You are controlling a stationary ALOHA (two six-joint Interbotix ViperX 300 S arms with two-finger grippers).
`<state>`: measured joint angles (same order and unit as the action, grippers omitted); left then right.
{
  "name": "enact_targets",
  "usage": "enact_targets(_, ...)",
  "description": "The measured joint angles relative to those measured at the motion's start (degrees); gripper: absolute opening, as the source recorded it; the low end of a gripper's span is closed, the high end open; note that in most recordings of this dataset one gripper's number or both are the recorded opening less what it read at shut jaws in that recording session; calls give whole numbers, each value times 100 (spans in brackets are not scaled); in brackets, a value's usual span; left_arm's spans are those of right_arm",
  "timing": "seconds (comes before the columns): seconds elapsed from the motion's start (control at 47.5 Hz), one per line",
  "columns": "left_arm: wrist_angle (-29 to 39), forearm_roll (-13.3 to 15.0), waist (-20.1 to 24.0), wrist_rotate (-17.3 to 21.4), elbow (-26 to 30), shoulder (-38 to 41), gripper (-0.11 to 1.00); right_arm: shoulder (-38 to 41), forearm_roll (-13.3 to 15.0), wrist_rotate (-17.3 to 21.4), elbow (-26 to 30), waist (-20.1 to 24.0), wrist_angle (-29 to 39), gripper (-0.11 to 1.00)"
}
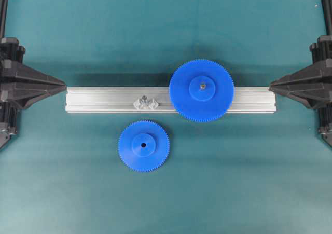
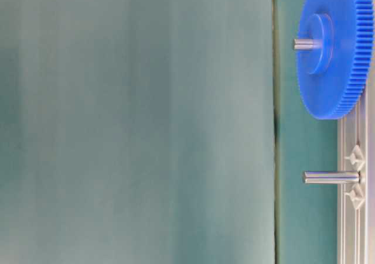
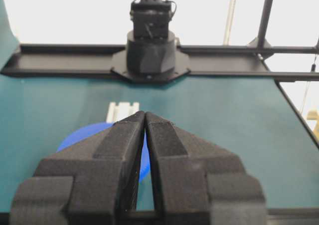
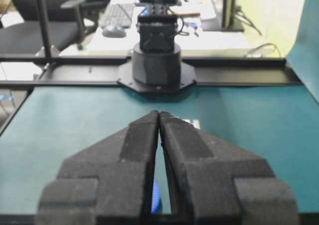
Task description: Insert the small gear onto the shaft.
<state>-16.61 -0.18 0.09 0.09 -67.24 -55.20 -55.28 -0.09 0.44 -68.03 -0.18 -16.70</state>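
The small gear (image 1: 143,145) lies flat on the teal mat, just in front of the rail. The shaft (image 1: 146,102) stands upright on its clear faceted base on the rail, bare, and shows from the side as a silvery pin (image 2: 331,177). My left gripper (image 1: 63,83) is shut and empty at the rail's left end, well away from the small gear; its fingertips touch (image 3: 145,114). My right gripper (image 1: 272,85) is shut and empty at the rail's right end (image 4: 159,113). Blue gear edges show behind both sets of fingers; which gear, I cannot tell.
An aluminium rail (image 1: 104,99) runs across the middle of the mat. A larger blue gear (image 1: 202,90) with a grey pin through its hub sits on it, right of the shaft (image 2: 334,47). Each arm's black base faces the other across the table.
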Motion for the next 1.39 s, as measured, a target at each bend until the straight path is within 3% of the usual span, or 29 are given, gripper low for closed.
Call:
enact_targets(0.084,0,-35,-9,-53,-149,9,14,0,-26,0,-62,0,-9,24)
enact_targets(0.19,0,-53,-26,0,-158,9,4,-26,-105,35,-141,0,0,12)
enact_targets(0.316,79,-53,-35,0,-123,9,1,-44,-132,132,-149,9,0,5)
enact_targets(0.674,932,-62,-53,-53,18,176,1,18,-158,149,-149,-149,431,4)
enact_targets(0.99,1854,-53,-211,-149,422,870,1,360,-167,167,26,-237,1178,4)
enact_targets(1.391,2338,-62,-545,-176,1020,2004,1,1134,-255,167,211,-352,1274,4)
